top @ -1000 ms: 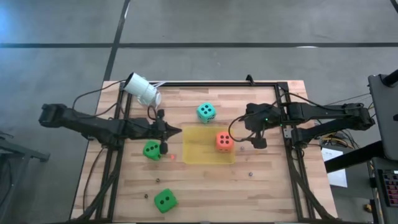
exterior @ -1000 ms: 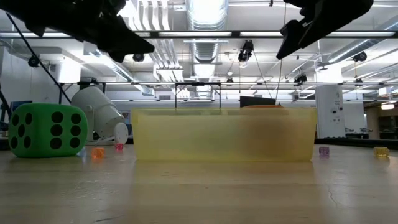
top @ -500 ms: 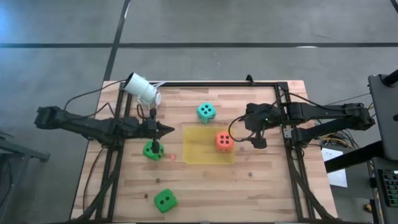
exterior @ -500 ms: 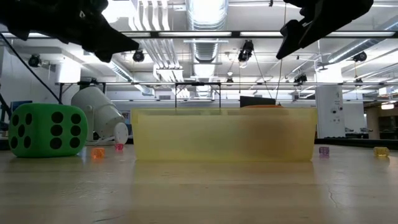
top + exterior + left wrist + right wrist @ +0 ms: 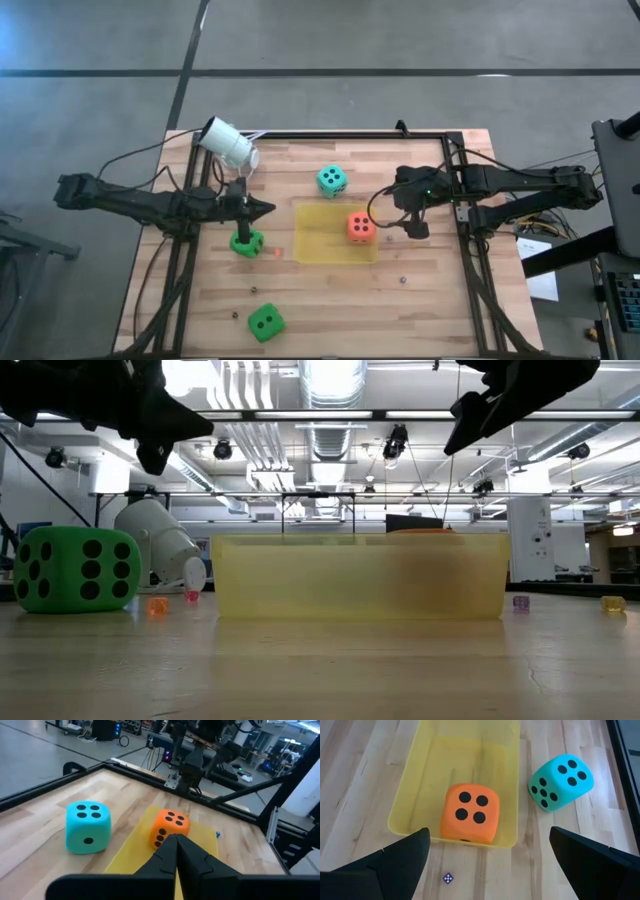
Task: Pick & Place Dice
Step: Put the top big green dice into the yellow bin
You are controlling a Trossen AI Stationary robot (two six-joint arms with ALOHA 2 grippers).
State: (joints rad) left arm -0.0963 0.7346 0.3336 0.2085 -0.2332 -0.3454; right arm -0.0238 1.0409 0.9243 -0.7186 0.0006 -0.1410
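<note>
An orange-red die [image 5: 360, 226] lies in a shallow yellow tray [image 5: 318, 247] at the table's middle. A teal die [image 5: 332, 180] rests on the wood just beyond the tray. One green die [image 5: 245, 241] sits left of the tray, and another [image 5: 264, 321] lies near the front edge. My left gripper [image 5: 266, 208] hangs shut and empty above the table, just beyond the first green die. Its joined fingers [image 5: 176, 840] point toward the orange-red die [image 5: 169, 826]. My right gripper [image 5: 411, 226] hovers open and empty right of the tray, above the table.
A white cylinder camera [image 5: 230, 145] lies at the far left corner. Tiny coloured dice are scattered on the wood, one [image 5: 277, 251] by the tray and one [image 5: 448, 878] near my right gripper. A black frame [image 5: 350, 135] borders the table's far and side edges.
My left gripper has drawn back toward the table's left edge, staying shut and above the table. The dice and my right arm have kept still.
</note>
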